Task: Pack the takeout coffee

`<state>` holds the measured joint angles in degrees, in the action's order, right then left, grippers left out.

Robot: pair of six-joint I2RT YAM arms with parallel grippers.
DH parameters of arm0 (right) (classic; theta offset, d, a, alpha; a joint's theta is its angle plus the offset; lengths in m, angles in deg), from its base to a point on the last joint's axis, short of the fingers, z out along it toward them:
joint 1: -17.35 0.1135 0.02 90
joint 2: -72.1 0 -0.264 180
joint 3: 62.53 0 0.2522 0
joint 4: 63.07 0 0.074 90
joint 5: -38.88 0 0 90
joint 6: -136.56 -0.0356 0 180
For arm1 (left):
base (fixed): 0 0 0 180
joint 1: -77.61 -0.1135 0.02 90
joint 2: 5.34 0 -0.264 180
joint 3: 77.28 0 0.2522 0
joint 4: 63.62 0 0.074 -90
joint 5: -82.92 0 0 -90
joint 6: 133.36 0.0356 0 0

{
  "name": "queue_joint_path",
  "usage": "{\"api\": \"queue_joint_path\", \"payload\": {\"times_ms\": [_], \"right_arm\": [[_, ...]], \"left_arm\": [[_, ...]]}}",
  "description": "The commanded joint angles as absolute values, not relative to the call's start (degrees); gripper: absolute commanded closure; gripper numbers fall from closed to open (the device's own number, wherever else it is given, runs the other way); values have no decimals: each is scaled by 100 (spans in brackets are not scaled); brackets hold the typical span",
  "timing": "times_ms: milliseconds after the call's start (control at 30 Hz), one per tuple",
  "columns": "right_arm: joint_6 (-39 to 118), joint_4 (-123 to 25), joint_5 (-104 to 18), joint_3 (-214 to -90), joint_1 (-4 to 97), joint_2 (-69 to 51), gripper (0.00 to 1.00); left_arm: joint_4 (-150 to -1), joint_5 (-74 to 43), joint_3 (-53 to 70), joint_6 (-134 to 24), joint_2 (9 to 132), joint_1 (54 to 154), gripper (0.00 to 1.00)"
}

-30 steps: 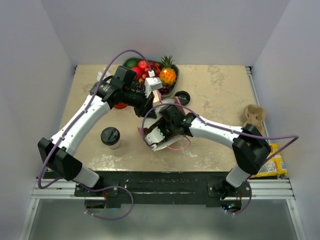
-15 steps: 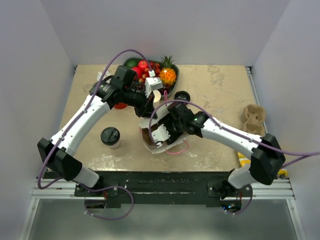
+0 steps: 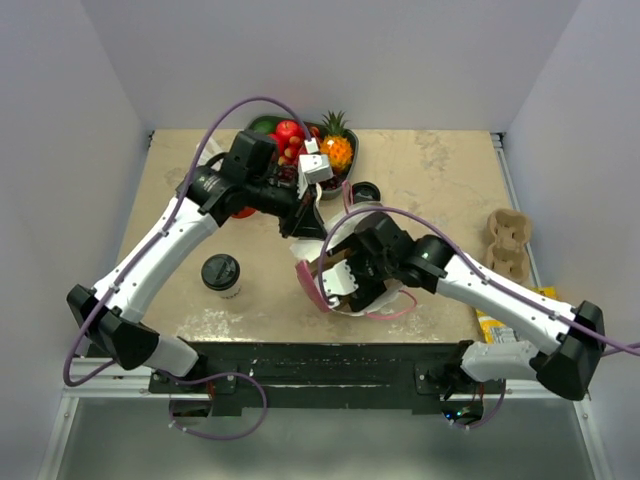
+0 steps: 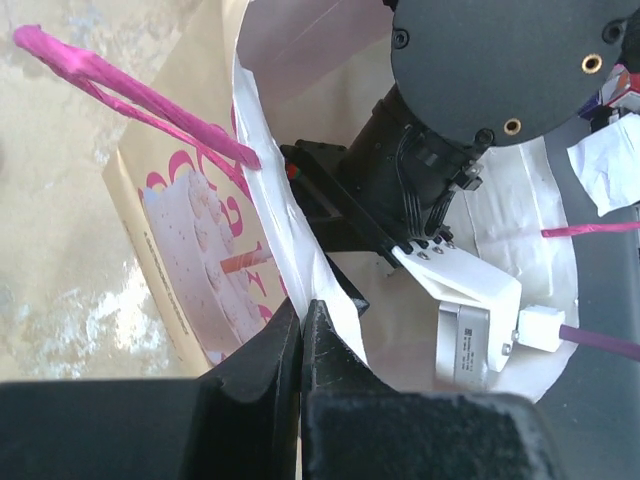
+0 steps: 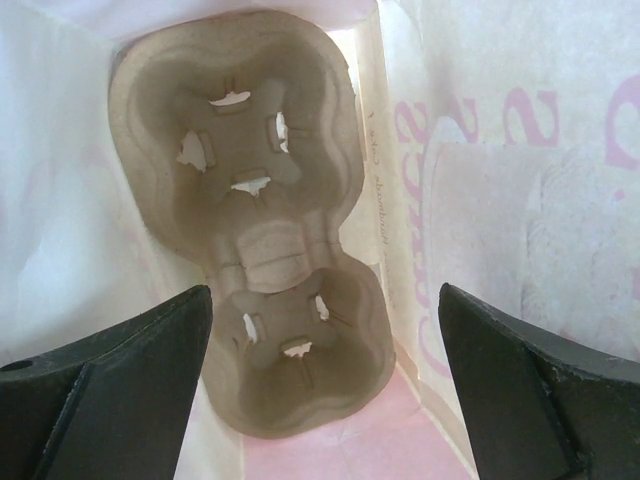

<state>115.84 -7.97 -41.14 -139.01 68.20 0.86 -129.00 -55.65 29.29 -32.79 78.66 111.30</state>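
Takeout coffee (image 3: 221,275) stands upright toward the near-left corner of the table (image 3: 440,180), well apart from both arms. Light paper, soft walls, a lid that could pop, and likely liquid inside, so I'd take it gently round the body just below the black lid and keep it level. Left gripper (image 4: 302,312) is pinched tight on the bag (image 4: 180,270) rim, propping the mouth open. Right gripper (image 5: 325,295) is down inside, jaws spread wide, empty, over the pulp cup carrier (image 5: 255,220).
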Motion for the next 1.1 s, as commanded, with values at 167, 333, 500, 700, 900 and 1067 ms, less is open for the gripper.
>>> {"api": "queue_joint_path", "payload": {"times_ms": [167,333,500,700,900,1067], "right_arm": [[10298,-2225,-3890,-13728,7543,699,1],[10615,-1875,-4321,-13904,7686,654,4],[9986,-1037,-4337,-14510,7686,144,28],[10017,-1301,-4330,-14195,7686,187,100],[9634,-1483,-3969,-14677,7677,591,100],[8788,-2408,-4486,-15395,7686,838,80]], "left_arm": [[-12519,-4539,2542,-3395,7885,11180,100],[-12801,-4480,2683,-3010,8176,11180,100],[-12573,-4162,2587,-2535,7878,11180,100],[-12695,-4206,2700,-2297,8017,11180,100],[-12713,-4039,2929,-2244,8009,11241,100],[-12511,-4179,2903,-2393,7754,11303,100]]}}
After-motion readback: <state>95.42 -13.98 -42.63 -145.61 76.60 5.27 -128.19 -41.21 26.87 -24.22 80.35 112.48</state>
